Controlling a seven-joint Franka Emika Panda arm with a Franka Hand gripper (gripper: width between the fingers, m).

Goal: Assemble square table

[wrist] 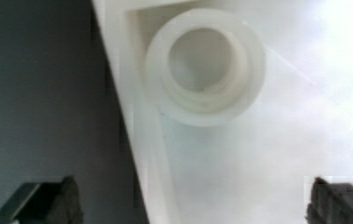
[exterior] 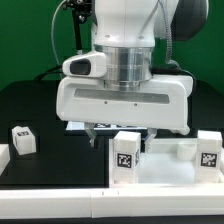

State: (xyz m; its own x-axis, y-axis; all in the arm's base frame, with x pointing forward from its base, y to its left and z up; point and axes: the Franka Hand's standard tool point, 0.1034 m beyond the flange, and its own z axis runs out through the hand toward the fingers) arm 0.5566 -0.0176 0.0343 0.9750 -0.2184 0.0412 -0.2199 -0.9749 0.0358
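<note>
While my gripper [wrist: 194,205] hovers spread wide and holding nothing, the square table slab [wrist: 262,140] lies right beneath it. Its edge runs between the fingertips, one over the black table [wrist: 31,100], one over slab, corner hole [wrist: 205,65] just ahead.

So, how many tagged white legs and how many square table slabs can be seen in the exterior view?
Tagged white legs: 3
Square slab: 1
Total: 4
</note>
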